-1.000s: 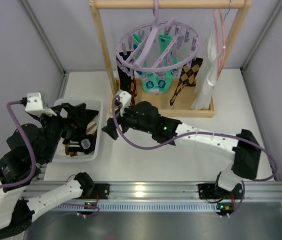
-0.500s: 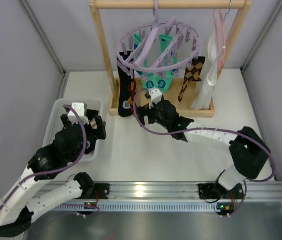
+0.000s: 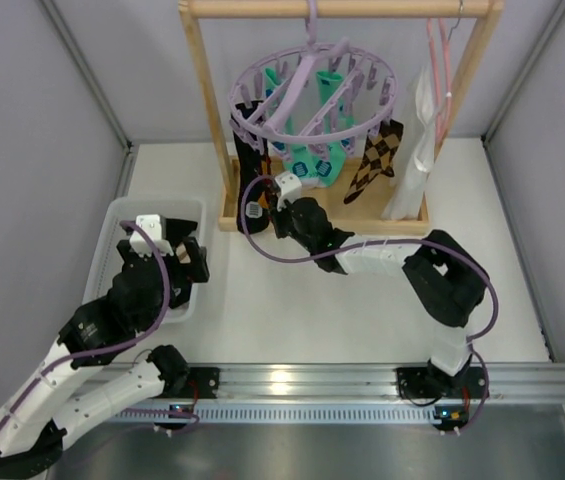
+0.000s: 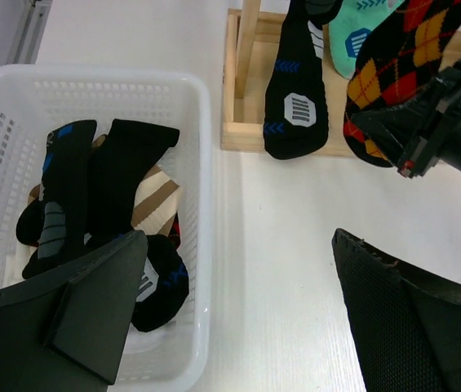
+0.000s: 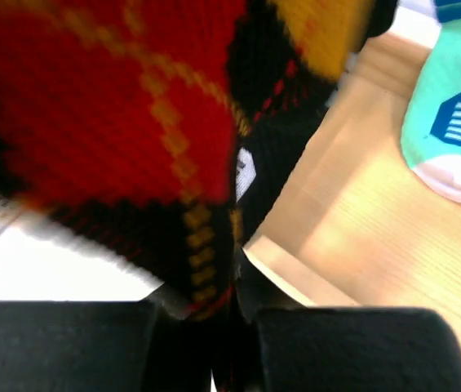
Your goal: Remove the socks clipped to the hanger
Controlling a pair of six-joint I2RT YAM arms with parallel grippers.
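The lavender ring hanger (image 3: 314, 92) hangs from the wooden rack with socks clipped under it: a black-blue one (image 3: 252, 190) (image 4: 295, 98), teal ones (image 3: 317, 160) and a brown diamond-check one (image 3: 377, 160). My right gripper (image 3: 270, 205) (image 5: 222, 327) is shut on the lower end of the black sock with the orange-red pattern (image 4: 385, 73) (image 5: 132, 106), which still hangs at the rack's left. My left gripper (image 3: 190, 262) (image 4: 238, 327) stands open and holds nothing, above the table by the basket's right rim.
A white basket (image 3: 122, 212) (image 4: 201, 204) at the left holds several dark socks. The rack's wooden base (image 3: 397, 218) and left post (image 3: 212, 120) stand behind the right gripper. A pink wire hanger with a white item (image 3: 424, 140) hangs at the rack's right.
My right arm swung from beside the basket up to the rack and shut its jaws on the orange-red patterned sock. My left arm came down by the basket's right edge.
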